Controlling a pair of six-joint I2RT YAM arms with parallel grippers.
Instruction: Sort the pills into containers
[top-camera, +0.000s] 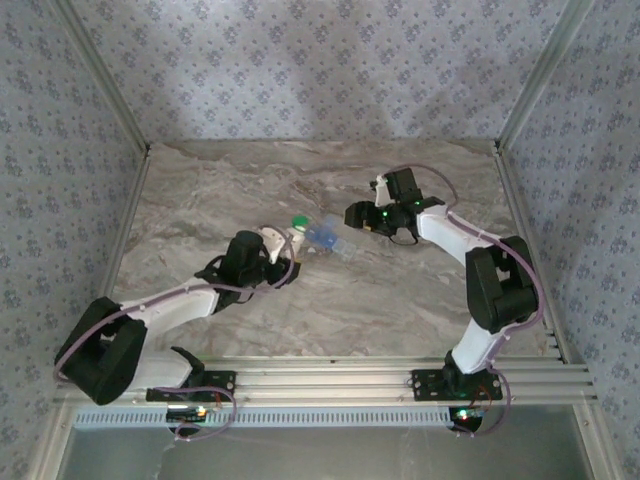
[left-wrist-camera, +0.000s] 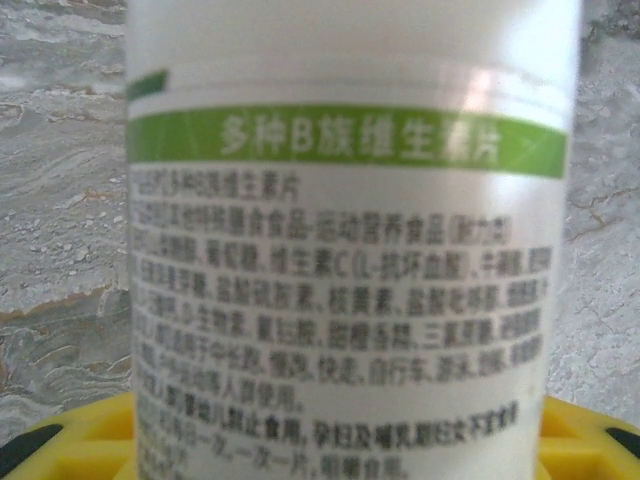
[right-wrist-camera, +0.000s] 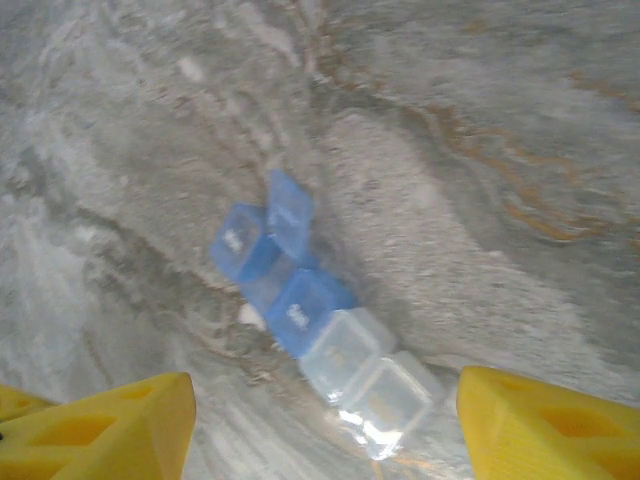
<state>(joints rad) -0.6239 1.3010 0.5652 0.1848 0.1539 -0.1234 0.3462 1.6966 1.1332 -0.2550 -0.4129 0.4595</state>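
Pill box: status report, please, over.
Left hand shut on bottle. Right hand open, near pill box. Pill box on table between hands. No obstacle seen.

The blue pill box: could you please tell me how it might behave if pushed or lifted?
The pill box looks like thin translucent plastic, so probably light and apt to slide on the smooth table. Lying flat and long, it should not roll, though an off-centre push may spin it. Its seemingly raised lids could flap or snag.
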